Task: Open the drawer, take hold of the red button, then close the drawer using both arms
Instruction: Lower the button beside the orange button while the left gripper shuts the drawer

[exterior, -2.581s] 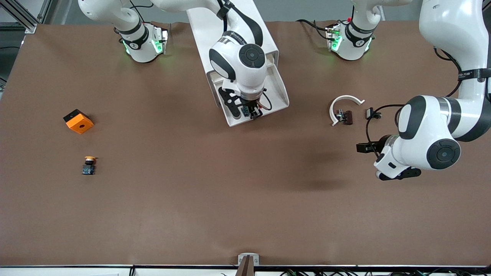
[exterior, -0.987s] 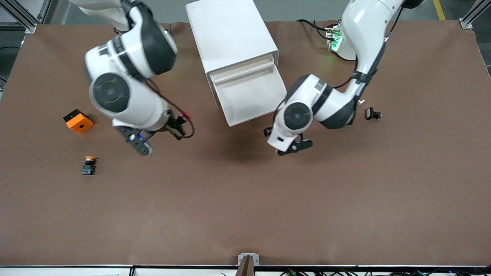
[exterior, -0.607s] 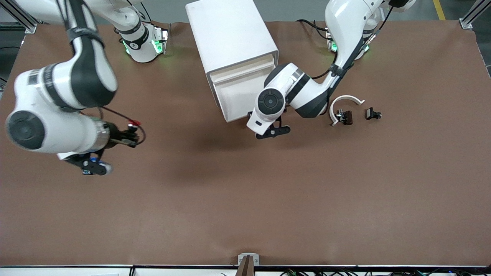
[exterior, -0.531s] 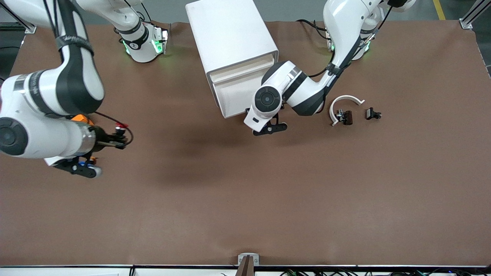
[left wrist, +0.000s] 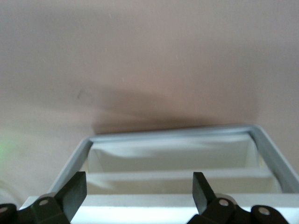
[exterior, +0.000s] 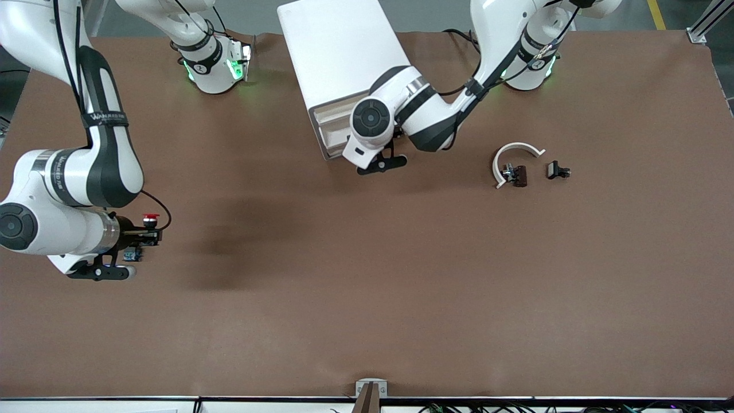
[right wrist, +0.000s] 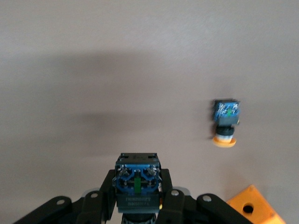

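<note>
Brown table: your right gripper is clamped on the button, up over its right-arm end. Left gripper, jaws wide, is square on to the drawer front, so it's nearer for closing.

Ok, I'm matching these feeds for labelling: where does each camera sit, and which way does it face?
Front view: high across the table, facing the bases; shows the left arm, right arm and cabinet.
Left wrist view: on the left arm, looking past the open left gripper at the drawer.
Right wrist view: on the right arm, looking past the right gripper, shut on the button, at the table.
Shared: front and left wrist views both show the drawer.
</note>
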`<action>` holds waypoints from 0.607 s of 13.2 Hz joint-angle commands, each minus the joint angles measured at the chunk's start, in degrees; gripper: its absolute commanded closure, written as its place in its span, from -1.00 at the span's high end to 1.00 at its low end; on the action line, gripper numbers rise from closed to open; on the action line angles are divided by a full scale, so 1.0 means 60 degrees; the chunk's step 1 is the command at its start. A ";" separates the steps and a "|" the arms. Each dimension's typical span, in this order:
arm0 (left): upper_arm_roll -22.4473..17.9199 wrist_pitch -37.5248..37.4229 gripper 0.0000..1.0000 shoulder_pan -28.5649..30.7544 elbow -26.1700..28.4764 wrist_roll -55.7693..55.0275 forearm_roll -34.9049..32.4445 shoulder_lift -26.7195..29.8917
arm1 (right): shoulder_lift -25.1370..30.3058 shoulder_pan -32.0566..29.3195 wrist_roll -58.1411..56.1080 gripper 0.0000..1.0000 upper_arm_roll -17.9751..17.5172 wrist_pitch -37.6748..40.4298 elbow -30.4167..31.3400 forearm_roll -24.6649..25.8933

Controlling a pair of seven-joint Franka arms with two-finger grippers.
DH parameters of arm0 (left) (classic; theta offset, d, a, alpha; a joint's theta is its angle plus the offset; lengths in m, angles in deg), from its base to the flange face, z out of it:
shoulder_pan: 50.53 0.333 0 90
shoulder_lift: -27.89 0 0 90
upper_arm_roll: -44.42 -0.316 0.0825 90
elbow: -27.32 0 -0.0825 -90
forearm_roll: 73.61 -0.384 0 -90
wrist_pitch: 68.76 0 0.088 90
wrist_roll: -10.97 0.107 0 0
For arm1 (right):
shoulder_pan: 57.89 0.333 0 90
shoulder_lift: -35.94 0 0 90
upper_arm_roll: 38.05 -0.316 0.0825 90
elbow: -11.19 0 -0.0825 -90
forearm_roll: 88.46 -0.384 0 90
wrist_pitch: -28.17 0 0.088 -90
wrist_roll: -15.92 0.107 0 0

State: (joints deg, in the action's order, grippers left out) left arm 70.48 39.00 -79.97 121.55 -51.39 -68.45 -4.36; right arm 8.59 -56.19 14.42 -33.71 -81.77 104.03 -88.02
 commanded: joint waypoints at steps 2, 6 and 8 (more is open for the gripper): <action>0.0417 -0.0075 1.00 0.0089 0.0570 -0.0313 0.0180 0.0321 | 0.0194 -0.0883 -0.1300 -1.00 -0.0196 -0.1785 0.1371 0.0176; 0.0622 -0.0061 1.00 0.0059 0.0629 -0.0359 0.0165 0.0292 | 0.0121 -0.1177 -0.1494 -1.00 -0.0196 -0.3672 0.2556 0.0191; 0.0798 -0.0061 1.00 0.0059 0.0629 -0.0359 0.0165 0.0321 | 0.0019 -0.1177 -0.1436 -1.00 -0.0196 -0.4364 0.2925 0.0191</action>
State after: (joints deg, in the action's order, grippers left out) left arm 73.22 39.12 -79.94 123.78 -53.01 -68.46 -4.11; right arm 8.20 -62.44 5.66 -33.87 -104.63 118.79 -87.97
